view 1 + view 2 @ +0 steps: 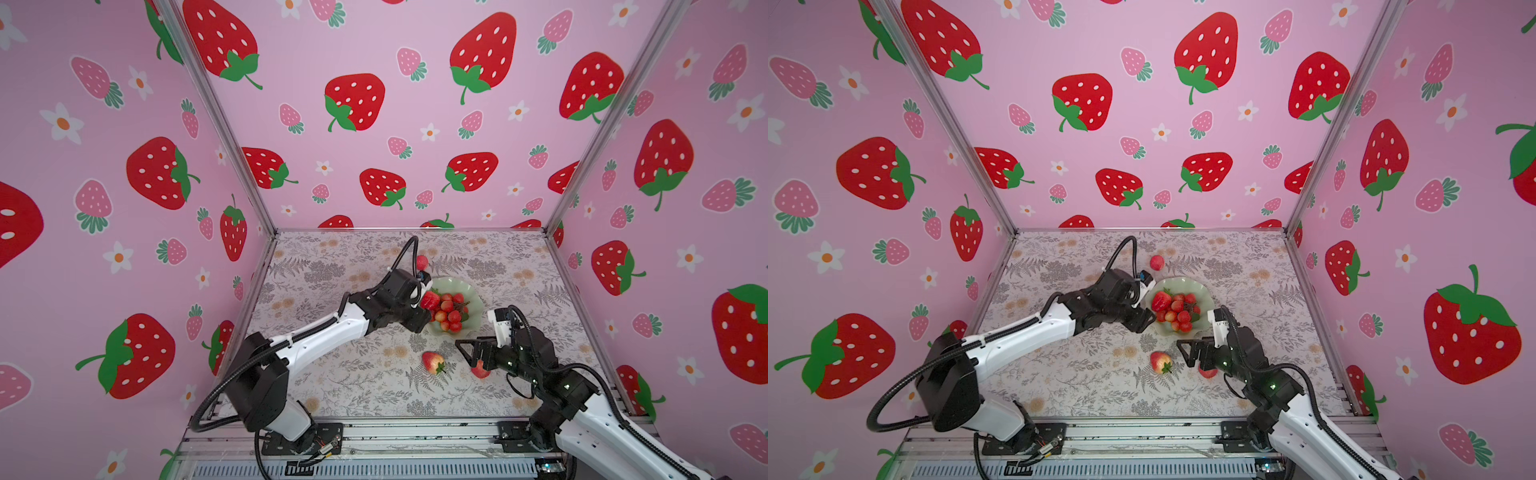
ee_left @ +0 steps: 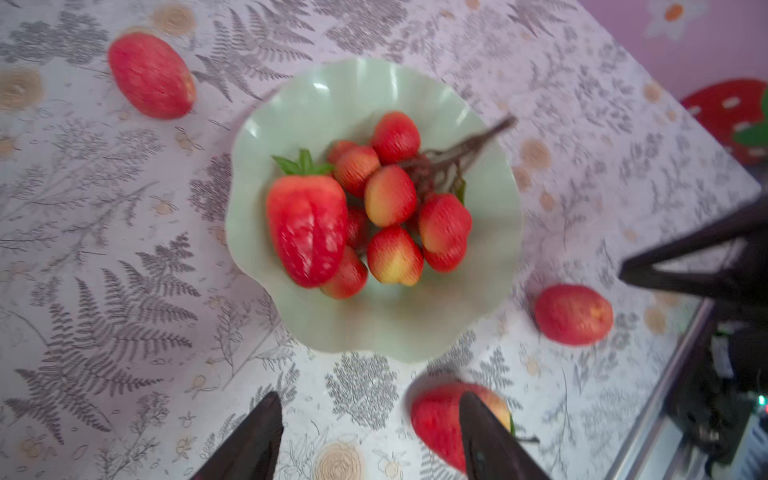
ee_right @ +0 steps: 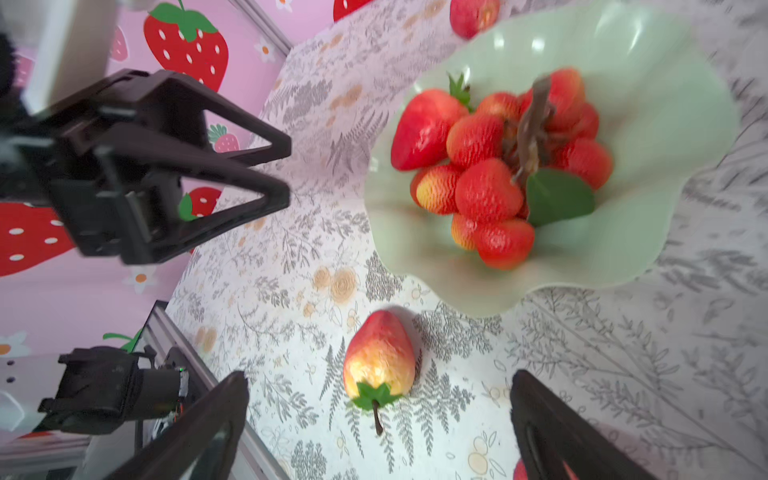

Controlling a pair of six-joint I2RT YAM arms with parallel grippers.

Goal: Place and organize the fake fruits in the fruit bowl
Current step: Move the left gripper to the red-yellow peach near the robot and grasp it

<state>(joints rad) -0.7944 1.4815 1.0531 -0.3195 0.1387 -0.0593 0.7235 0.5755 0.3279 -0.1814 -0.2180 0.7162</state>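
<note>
The pale green fruit bowl (image 1: 473,297) (image 2: 374,332) (image 3: 665,104) holds a green-capped strawberry (image 1: 430,300) (image 2: 307,232) and a bunch of small red balls (image 1: 451,313) (image 2: 395,208). My left gripper (image 1: 424,318) (image 2: 369,397) hovers open and empty at the bowl's left rim. A reddish pear (image 1: 433,362) (image 3: 380,357) lies on the table in front of the bowl. My right gripper (image 1: 467,353) (image 3: 380,376) hangs open just right of it, above it. One round fruit (image 1: 422,262) lies behind the bowl. Another (image 1: 480,370) lies under the right gripper.
The floral tabletop (image 1: 353,386) is boxed in by pink strawberry-print walls on three sides, with a metal rail (image 1: 374,436) along the front edge. In the right wrist view the left gripper (image 3: 286,172) shows beside the bowl.
</note>
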